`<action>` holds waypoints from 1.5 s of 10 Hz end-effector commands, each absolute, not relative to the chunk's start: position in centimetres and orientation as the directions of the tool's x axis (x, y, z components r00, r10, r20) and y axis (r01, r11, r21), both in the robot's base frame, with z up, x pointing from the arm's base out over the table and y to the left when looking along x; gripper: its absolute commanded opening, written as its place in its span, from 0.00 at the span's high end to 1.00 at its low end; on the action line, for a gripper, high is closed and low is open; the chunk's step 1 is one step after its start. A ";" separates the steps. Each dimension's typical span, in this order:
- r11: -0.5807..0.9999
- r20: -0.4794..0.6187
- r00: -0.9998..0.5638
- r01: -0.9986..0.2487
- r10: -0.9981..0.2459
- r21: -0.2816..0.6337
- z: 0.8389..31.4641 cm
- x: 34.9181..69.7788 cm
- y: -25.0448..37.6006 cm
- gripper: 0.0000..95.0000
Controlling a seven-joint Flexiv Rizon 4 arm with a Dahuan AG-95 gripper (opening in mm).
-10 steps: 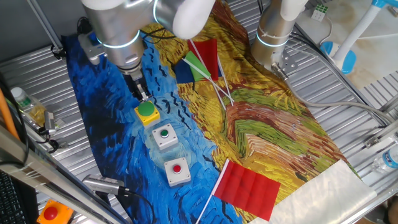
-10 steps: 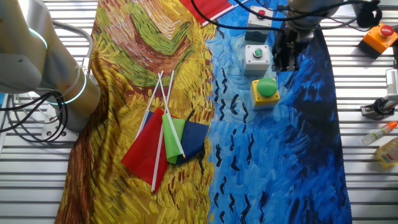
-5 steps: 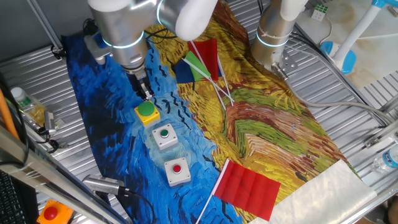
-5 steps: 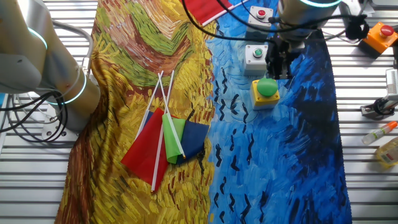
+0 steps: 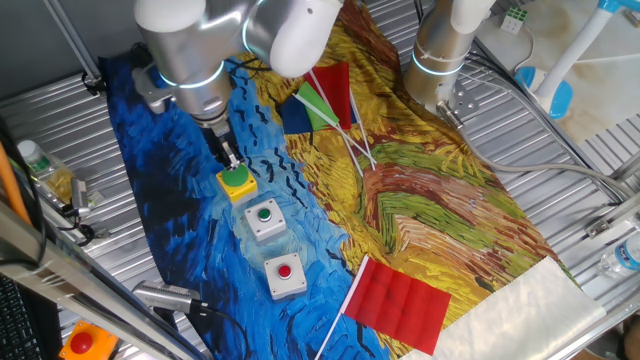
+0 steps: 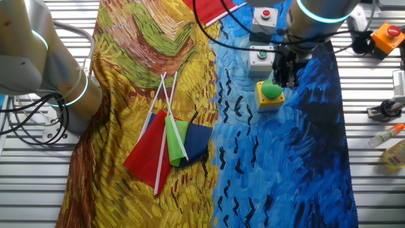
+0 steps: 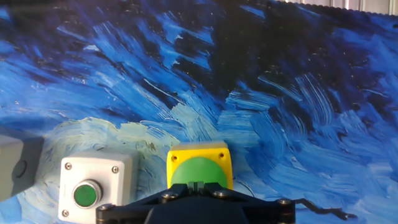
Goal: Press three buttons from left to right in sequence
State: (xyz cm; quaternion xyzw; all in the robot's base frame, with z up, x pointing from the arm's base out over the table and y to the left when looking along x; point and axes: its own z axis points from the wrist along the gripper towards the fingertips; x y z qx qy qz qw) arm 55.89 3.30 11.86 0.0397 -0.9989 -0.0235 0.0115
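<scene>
Three button boxes lie in a row on the blue part of the cloth. The yellow box with the large green dome comes first, then the grey box with the small green button, then the grey box with the small red button, of which only an edge shows in the hand view. My gripper points straight down. Its fingertips are pressed together and are a little above the green dome.
A bundle of small flags lies on the yellow part of the cloth, and a red flag lies near the front. An orange box with a red button sits off the cloth. A second arm's base stands at the table edge.
My gripper has come down towards the green dome. The boxes have not moved.
</scene>
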 end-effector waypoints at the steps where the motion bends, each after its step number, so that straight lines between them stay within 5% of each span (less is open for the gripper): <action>1: 0.996 0.016 -0.997 -0.079 -0.080 0.051 10.7 56.0 3.4 1.00; 15: 0.994 -0.005 -0.995 -0.097 -0.097 0.052 9.6 55.5 3.6 1.00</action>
